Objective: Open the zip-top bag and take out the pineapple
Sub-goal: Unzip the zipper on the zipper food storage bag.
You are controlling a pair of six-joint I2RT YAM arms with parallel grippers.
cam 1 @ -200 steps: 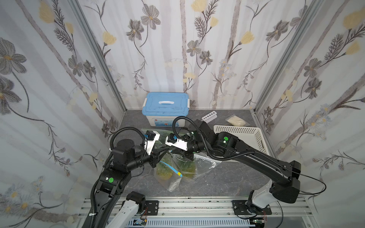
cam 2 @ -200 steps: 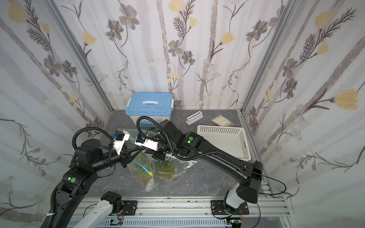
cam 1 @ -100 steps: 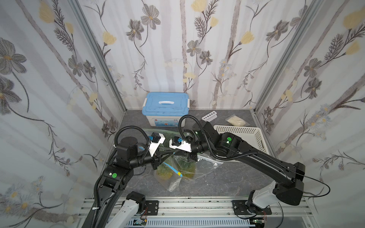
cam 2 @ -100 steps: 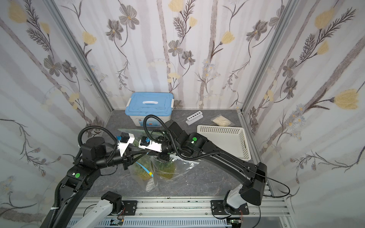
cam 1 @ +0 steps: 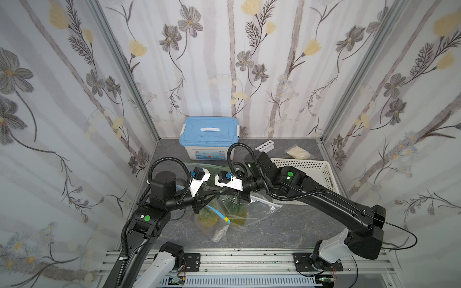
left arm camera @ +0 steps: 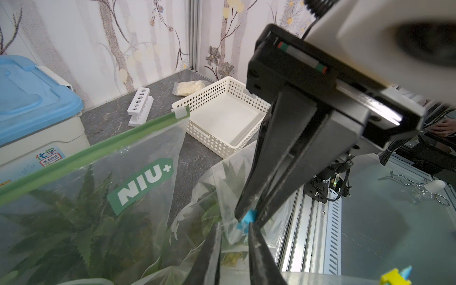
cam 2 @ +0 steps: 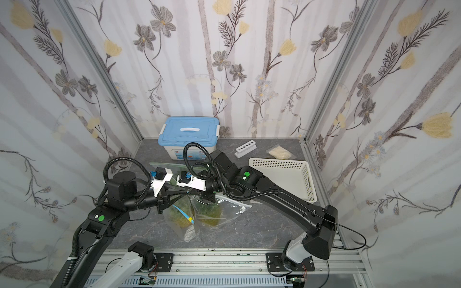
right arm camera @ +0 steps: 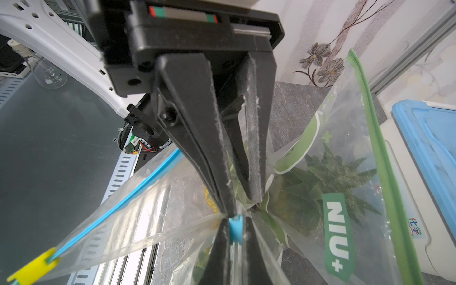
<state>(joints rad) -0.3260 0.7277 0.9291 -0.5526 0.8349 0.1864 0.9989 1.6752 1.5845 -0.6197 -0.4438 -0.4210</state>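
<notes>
1. Right hand (right arm camera: 235, 223) clamped on the blue zip strip of the zip-top bag (right arm camera: 148, 217), set to unzip.
2. Left hand (left arm camera: 234, 225) narrowed around the film, probably bracing; grip unclear.
3. Pineapple (cam 1: 207, 218) still bagged beneath both hands.

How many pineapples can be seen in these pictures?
2. The left pineapple lies beside the left arm; the right pineapple lies across the blue zip strip from it. Others may be hidden.
</notes>
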